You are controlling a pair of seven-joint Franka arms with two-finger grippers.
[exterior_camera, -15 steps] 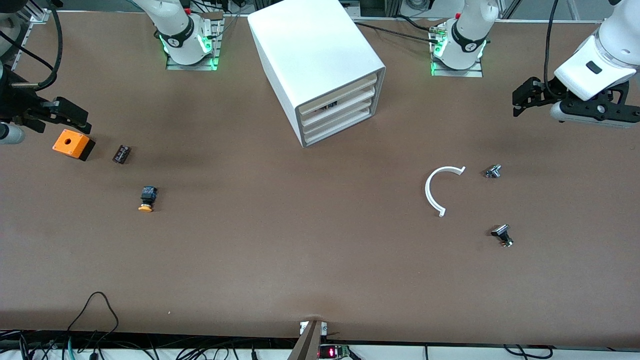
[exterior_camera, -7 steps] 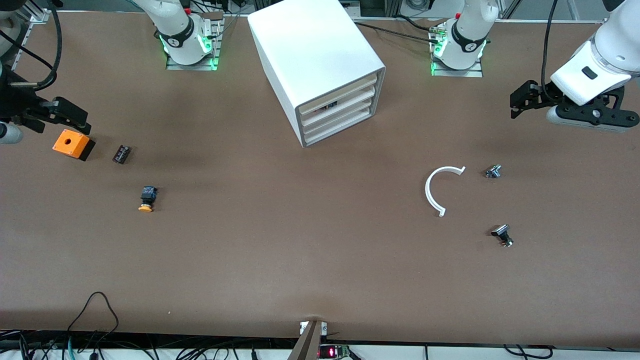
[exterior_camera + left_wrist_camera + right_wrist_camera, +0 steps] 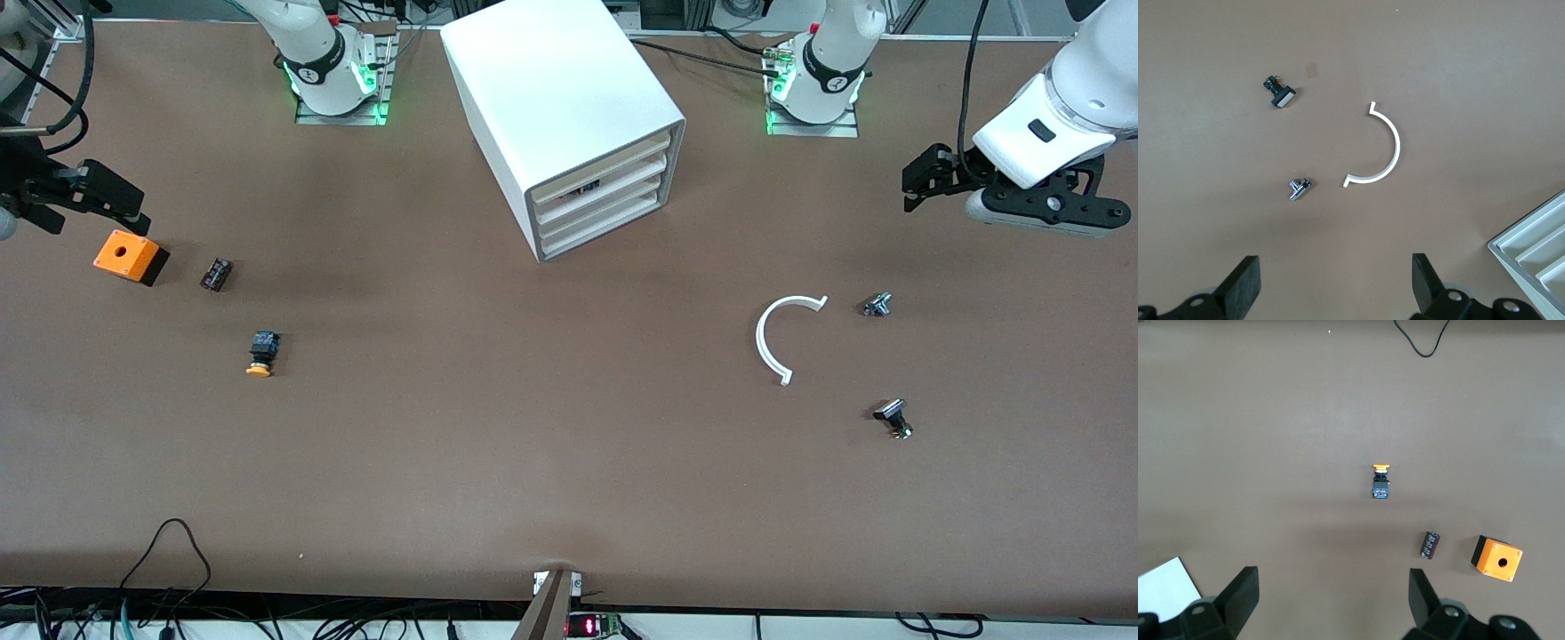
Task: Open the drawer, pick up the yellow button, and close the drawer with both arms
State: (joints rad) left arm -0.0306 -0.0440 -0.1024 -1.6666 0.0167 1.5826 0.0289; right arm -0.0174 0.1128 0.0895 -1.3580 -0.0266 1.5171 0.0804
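The white cabinet (image 3: 564,98) stands near the robots' bases. Its top drawer (image 3: 609,163) sits in line with the three other drawers. The button (image 3: 260,353), with an orange-yellow cap and a dark body, lies on the table toward the right arm's end. It also shows in the right wrist view (image 3: 1381,482). My right gripper (image 3: 124,206) is open and empty in the air, beside the orange cube (image 3: 129,256). My left gripper (image 3: 916,182) is open and empty over bare table at the left arm's end. Both wrist views show wide-open jaws, the left (image 3: 1336,283) and the right (image 3: 1331,597).
A small black part (image 3: 216,274) lies beside the orange cube. A white arc (image 3: 782,338) and two small metal parts (image 3: 877,305) (image 3: 893,419) lie toward the left arm's end. Cables run along the table edge nearest the front camera.
Both grippers have barely moved. The right one has drawn slightly away from the orange cube. Nothing on the table has moved.
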